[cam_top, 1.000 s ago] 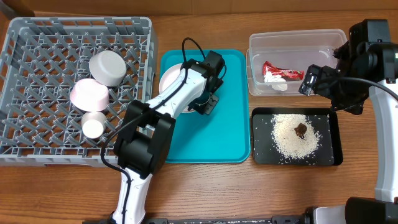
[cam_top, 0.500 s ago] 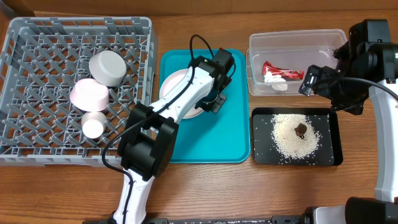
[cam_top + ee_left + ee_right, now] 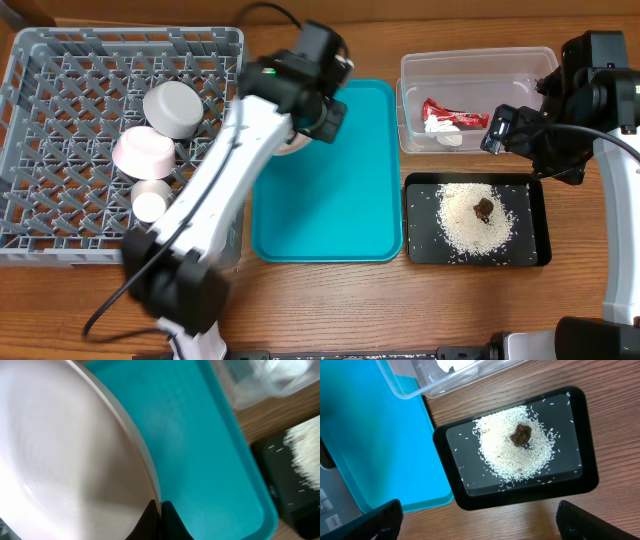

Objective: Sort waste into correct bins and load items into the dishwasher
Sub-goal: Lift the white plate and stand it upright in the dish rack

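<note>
My left gripper (image 3: 161, 505) is shut on the rim of the round white plate (image 3: 65, 450) and holds it tilted above the teal tray's left edge (image 3: 292, 146). The grey dish rack (image 3: 60, 200) holds the grey-green bowl (image 3: 172, 108), the pink bowl (image 3: 143, 152) and the white cup (image 3: 152, 202). The clear tub (image 3: 478, 70) holds the red-and-white wrapper (image 3: 450, 117). The black tray (image 3: 535, 240) holds rice (image 3: 515, 452) with a brown lump (image 3: 521, 435). My right gripper (image 3: 480, 520) is open and empty above the black tray's near edge. The chopsticks are out of view.
The teal tray (image 3: 350, 200) lies between the rack and the two bins, with nothing else on it. Bare wooden table (image 3: 400, 310) runs along the front. The right arm's body (image 3: 600, 90) stands at the far right.
My left arm has lifted the plate off the teal tray and raised it almost straight up. The right arm has not moved.
</note>
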You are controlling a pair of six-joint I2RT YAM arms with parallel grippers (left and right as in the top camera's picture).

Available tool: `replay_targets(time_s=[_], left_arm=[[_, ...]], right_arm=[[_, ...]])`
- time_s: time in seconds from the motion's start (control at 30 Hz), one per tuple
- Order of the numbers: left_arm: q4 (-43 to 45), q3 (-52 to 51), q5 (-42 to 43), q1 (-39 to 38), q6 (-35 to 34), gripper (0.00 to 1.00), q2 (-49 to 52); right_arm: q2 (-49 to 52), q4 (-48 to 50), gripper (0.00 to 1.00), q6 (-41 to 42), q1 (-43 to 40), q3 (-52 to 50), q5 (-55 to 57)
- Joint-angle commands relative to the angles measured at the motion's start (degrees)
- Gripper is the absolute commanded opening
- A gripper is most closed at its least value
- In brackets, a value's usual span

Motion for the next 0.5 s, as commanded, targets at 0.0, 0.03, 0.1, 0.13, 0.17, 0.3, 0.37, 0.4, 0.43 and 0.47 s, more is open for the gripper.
replay_targets(time_s=[0.0,0.03,0.1,0.13,0.17,0.3,0.37,0.4,0.43,0.47], left_arm=[[0.5,1.3,6.7,4.4,-1.1,0.04,-4.7],[0.7,1.3,9.7,6.2,-0.9,0.04,-5.7],[1.1,1.3,16.2,9.7,-0.2,0.04,-6.8],[1.1,1.3,19.3,11.4,0.2,0.04,-7.0],[1.1,1.3,22.3,13.1,0.6,0.04,-7.0],[1.0,0.7,34.0,20.0,1.8,0.04,-6.3],[1.0,0.2,39.3,23.0,3.2,0.04,-5.9],[1.1,0.0,41.6,24.7,3.3,0.04,-5.6],[1.0,-0.1,43.5,26.0,3.3,0.04,-5.2],[1.0,-0.1,45.7,27.3,3.4,0.04,-4.7]], right_arm=[[-0.1,0.2,1.0,0.0,0.0,0.3,0.1],[-0.1,0.2,1.0,0.0,0.0,0.3,0.1],[-0.1,0.2,1.0,0.0,0.0,0.3,0.1],[-0.1,0.2,1.0,0.0,0.0,0.3,0.1],[-0.1,0.3,1.0,0.0,0.0,0.3,0.1],[-0.1,0.2,1.0,0.0,0.0,0.3,0.1],[-0.1,0.1,1.0,0.0,0.0,0.3,0.1],[-0.1,0.1,1.0,0.0,0.0,0.3,0.1],[-0.1,0.1,1.0,0.0,0.0,0.3,0.1],[-0.1,0.1,1.0,0.0,0.0,0.3,0.1]])
